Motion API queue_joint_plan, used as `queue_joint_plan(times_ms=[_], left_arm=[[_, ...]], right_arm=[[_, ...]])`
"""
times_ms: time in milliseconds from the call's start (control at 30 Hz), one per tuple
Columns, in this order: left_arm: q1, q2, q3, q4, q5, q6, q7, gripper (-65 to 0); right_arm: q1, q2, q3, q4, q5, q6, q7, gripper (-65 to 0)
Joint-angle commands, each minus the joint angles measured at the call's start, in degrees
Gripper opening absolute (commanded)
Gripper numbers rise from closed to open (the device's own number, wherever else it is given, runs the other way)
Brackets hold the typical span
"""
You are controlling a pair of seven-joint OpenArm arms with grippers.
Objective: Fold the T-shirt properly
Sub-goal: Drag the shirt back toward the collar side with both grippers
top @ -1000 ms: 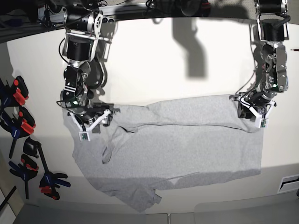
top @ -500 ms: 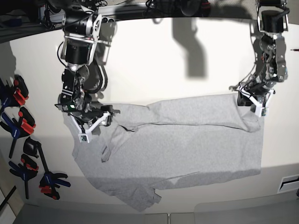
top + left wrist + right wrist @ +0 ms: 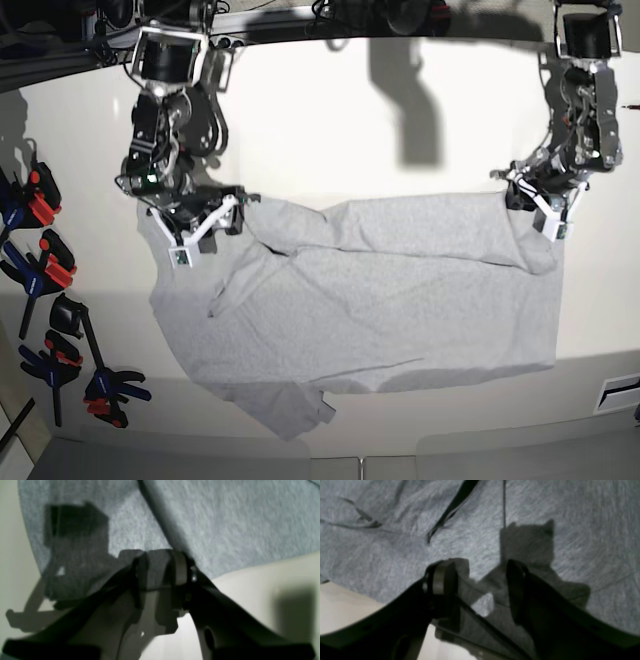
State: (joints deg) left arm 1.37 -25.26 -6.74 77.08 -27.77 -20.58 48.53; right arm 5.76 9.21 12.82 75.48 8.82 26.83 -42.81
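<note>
At the left of the base view, the arm carrying the right wrist camera reaches down from the top rail with its wrist bent, ending low over the shirt's upper corner. The right pincer (image 3: 200, 228) has its jaws apart, both black fingers straddling a raised ridge of grey fabric in the wrist view; whether they pinch it I cannot tell. The T-shirt (image 3: 370, 300) lies spread across the white tabletop (image 3: 320, 140) between the two arms, its top edge folded over and rumpled, one sleeve trailing toward the bottom edge. The cloth is soft heather-grey knit, plain, with shallow creases. At the far right, the other arm hangs nearly straight down. The left pincer (image 3: 540, 208) is narrow, open over the shirt's upper right corner, fabric filling the gap between its fingers.
</note>
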Motion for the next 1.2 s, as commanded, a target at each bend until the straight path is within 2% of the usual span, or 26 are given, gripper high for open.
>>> queue_joint_plan(times_ms=[0,200,300,367,467,600,700,800,867,967,1067,1167], left_arm=[[0.8,-0.4,0.4,0.8,1.6,0.3,4.9,-49.9],[3.6,-2.0,0.4,9.1,2.0,4.4,7.6,-49.9],[7.3,-3.4,0.3,14.6,2.4,7.8,8.9,-49.9],[10.6,-3.5,0.3,18.9,5.4,8.1,8.9,-49.9],[15.7,-3.5,0.1,25.4,9.0,10.9,8.8,-49.9],[20.7,-3.5,0.0,34.5,13.6,14.1,5.6,-49.9],[21.0,-3.5,0.0,39.8,18.3,16.5,-1.4,-49.9],[18.9,-3.5,0.0,40.5,22.0,15.5,-8.0,-49.9],[16.3,-3.5,0.0,38.8,20.6,12.9,-8.3,-49.9],[11.6,-3.5,0.0,32.4,14.3,9.2,-8.9,-49.9],[6.7,-3.5,0.0,24.0,12.5,8.5,-9.0,-49.9],[3.1,-3.3,0.5,20.1,12.5,8.5,-8.7,-49.9]], right_arm=[[-0.6,0.3,-0.1,1.5,-1.1,0.0,-2.2,-34.1],[-5.8,0.3,0.0,7.4,-1.1,0.0,-3.8,-34.1],[-8.5,0.3,0.0,9.3,-1.0,-0.1,-3.8,-34.1],[-10.4,0.3,0.0,10.9,-1.0,0.0,-4.3,-34.1],[-13.6,0.3,0.0,14.4,-1.0,-0.1,-5.1,-34.1],[-17.4,0.3,0.0,19.1,-1.1,-0.1,-5.0,-34.1],[-18.3,0.3,0.0,21.1,-1.1,-0.1,-4.7,-34.1],[-18.0,0.3,0.0,21.4,-1.1,-0.1,-4.6,-34.1],[-18.0,0.3,0.0,21.4,-1.1,-0.1,-4.6,-34.1],[-18.0,0.3,0.0,21.4,-1.1,-0.1,-4.6,-34.1],[-18.0,0.3,0.0,21.4,-1.1,0.0,-4.6,-34.1],[-18.0,0.3,0.0,21.4,-1.1,0.0,-4.6,-34.1]])
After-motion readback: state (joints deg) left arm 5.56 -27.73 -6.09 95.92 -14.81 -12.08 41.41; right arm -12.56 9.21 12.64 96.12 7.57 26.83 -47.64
